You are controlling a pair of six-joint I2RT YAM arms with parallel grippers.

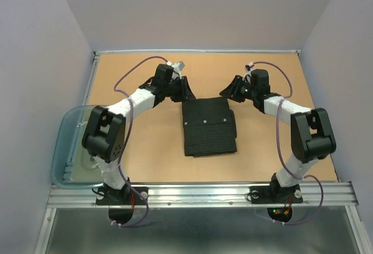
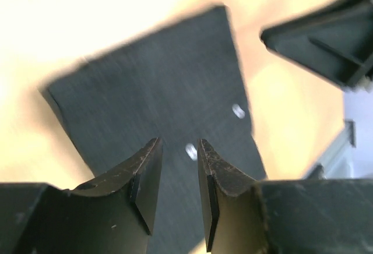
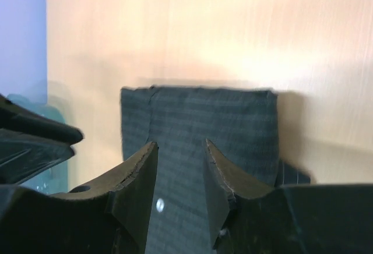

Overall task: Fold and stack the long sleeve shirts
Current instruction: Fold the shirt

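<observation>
One long sleeve shirt [image 1: 208, 127], black with faint pinstripes and small white buttons, lies folded into a compact rectangle in the middle of the table. My left gripper [image 1: 185, 88] hovers over its far left corner, and my right gripper [image 1: 228, 91] over its far right corner. In the left wrist view, the left gripper [image 2: 178, 143] is open above the shirt [image 2: 157, 85], with only fabric and a button showing through the gap. The right gripper [image 3: 180, 144] is also open above the shirt [image 3: 198, 114], holding nothing.
A translucent blue-grey plastic tub [image 1: 58, 143] sits at the table's left edge beside the left arm's base. Grey walls close in the table on three sides. A metal rail [image 1: 198, 193] runs along the near edge.
</observation>
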